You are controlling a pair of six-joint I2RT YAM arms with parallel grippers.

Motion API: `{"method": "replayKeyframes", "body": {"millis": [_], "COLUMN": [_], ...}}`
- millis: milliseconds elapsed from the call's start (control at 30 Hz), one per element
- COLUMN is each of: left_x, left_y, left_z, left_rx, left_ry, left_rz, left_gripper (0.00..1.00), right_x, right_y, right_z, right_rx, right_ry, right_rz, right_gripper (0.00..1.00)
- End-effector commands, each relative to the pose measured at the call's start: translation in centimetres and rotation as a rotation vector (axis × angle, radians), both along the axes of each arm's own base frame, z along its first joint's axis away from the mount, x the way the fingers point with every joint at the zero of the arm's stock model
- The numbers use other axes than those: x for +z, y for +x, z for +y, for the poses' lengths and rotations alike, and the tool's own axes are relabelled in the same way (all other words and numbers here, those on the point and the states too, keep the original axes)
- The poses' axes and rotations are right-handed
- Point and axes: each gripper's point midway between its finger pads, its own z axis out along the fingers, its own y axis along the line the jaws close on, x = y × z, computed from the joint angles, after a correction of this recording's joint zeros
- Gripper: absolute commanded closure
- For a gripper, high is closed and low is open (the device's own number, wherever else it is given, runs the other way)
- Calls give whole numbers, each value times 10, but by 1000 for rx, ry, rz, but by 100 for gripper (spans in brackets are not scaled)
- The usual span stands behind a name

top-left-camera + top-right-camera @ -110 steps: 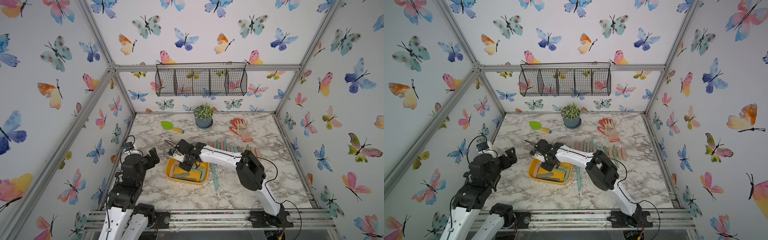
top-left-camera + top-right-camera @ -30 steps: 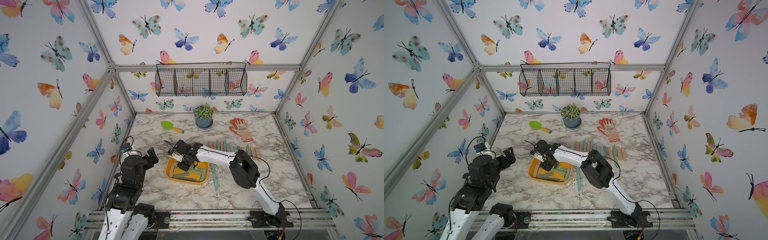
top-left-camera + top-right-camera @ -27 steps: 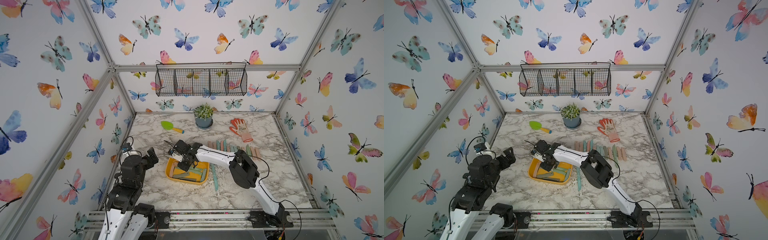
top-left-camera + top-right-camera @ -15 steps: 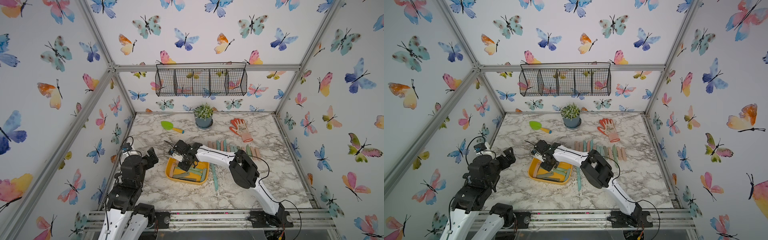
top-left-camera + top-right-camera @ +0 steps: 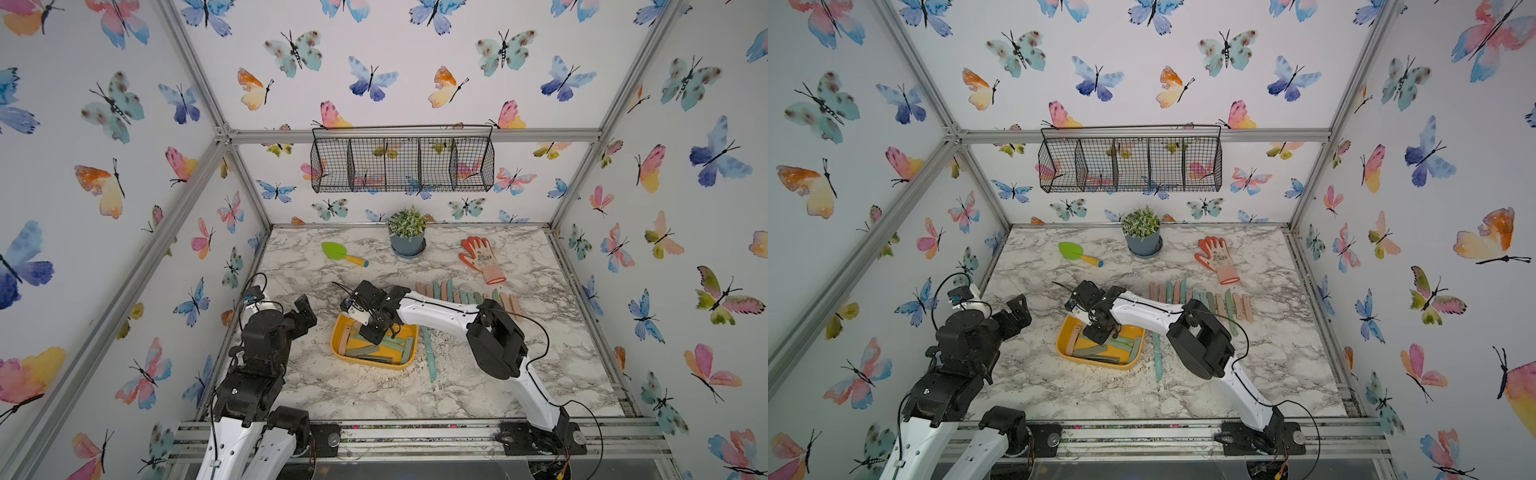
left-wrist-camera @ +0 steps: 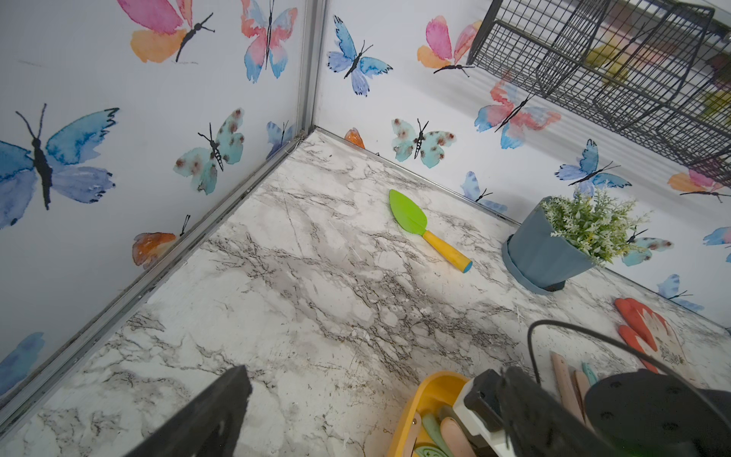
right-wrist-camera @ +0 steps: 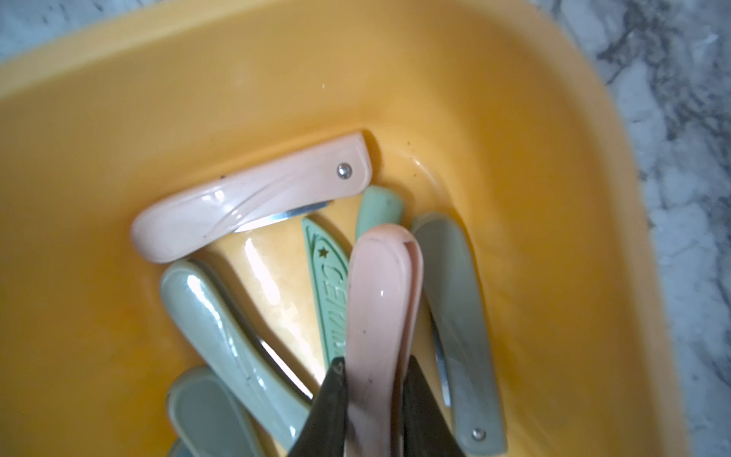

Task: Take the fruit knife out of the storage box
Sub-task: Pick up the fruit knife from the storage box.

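Within the storage box [image 7: 514,138] rim, right jaws pinch the pink fruit knife [image 7: 377,300].

Inside the storage box [image 7: 514,118], the right claw [image 7: 375,364] stands among crowded knives: its fingers [image 7: 332,395] press a pink fruit knife [image 7: 381,292] from both sides, green folded knives [image 7: 221,316] lie close on either flank, and a second pink knife [image 7: 245,198] lies crosswise ahead, with bare yellow floor only past it. Around the box the bench [image 5: 374,395] is open toward the near rail [image 5: 415,432] and toward the left wall [image 5: 208,270], where just the left claw [image 5: 307,309] hangs above it. On the other side a teal knife [image 5: 428,353] lies just beside the box, and a row of knives [image 5: 442,291] lies beyond the right arm [image 5: 436,311].
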Motion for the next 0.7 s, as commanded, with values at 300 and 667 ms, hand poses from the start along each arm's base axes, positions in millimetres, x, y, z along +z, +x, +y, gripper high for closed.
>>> {"method": "replayKeyframes", "body": {"millis": [300, 667], "left_x": [-1, -2], "left_y": [2, 6], "left_z": [-10, -49], "left_rx": [-58, -279], "left_ry": [-8, -47], "left_rz": [8, 0], "left_gripper": [2, 2], "right_x": [78, 98], "right_y": [-7, -5], "right_z": [-28, -133], "right_rx": [-154, -480], "right_ry": [149, 255], "right_rz": [-22, 10], "right_gripper": [82, 82]}}
